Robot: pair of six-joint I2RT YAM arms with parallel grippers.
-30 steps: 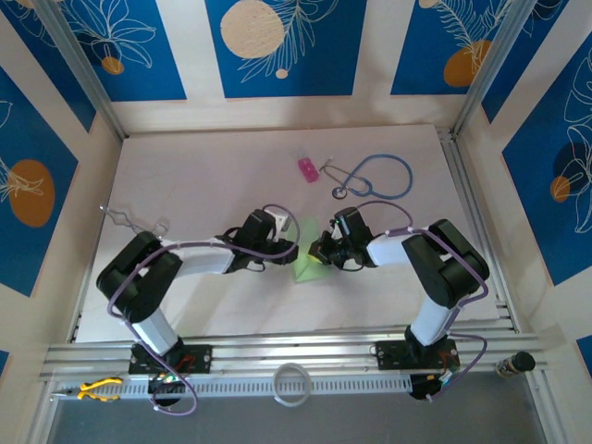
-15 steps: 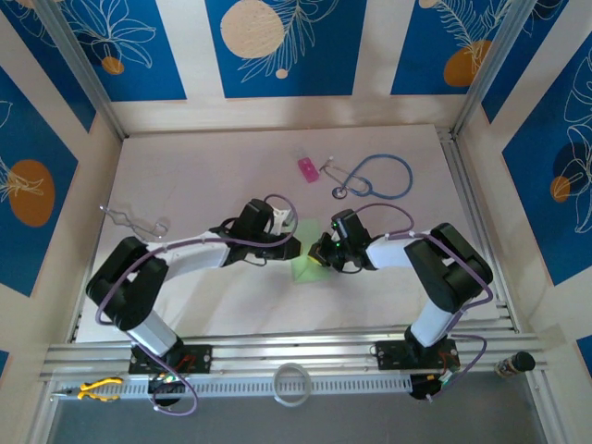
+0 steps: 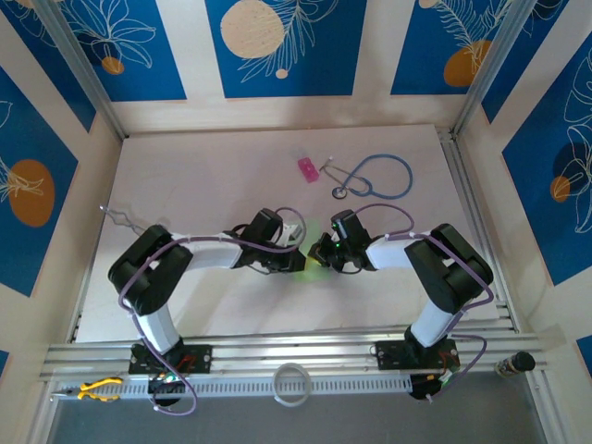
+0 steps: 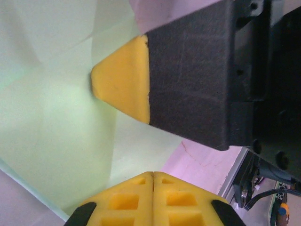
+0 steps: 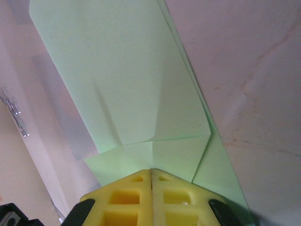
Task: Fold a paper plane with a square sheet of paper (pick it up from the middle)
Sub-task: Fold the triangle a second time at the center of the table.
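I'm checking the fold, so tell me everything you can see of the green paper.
The paper is thin, pale green and matte, folded into overlapping layers with sharp creases. It rests on the table between both arms. The right gripper and left gripper, both shut, are at the paper; a pinch can't be confirmed.

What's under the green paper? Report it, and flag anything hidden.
Pale table shows on both sides of the light-green paper. The right pincer presses on top of it. Anything beneath the folded layers is covered.
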